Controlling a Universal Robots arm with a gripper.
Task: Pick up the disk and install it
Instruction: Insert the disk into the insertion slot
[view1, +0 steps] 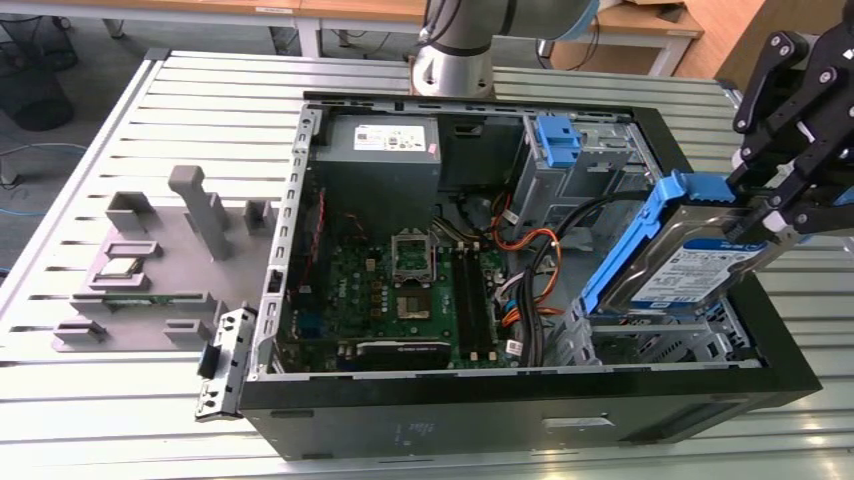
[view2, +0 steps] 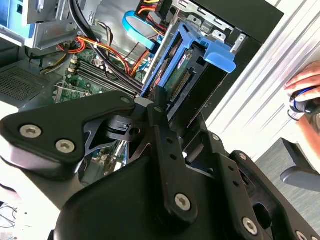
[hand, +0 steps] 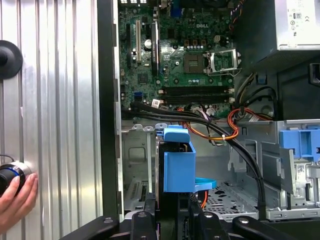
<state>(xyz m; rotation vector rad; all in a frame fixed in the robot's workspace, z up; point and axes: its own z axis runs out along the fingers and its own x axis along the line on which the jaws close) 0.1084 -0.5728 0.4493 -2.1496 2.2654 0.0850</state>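
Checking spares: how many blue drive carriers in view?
2. One frames the disk held by the gripper; the second carrier sits in the grey drive cage. More may be hidden.

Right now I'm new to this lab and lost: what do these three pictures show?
It is one robot arm working on an open computer case that lies on a slatted metal table. The exterior view comes from a camera off the arm; both wrist views come from cameras riding on the arm. Its black claw is shut on the disk, a silver drive in a blue carrier, held on edge over the drive bay at the exterior view's right. Grey fixtures stand on the table at that view's left. A person's hand is over the table beside the case.
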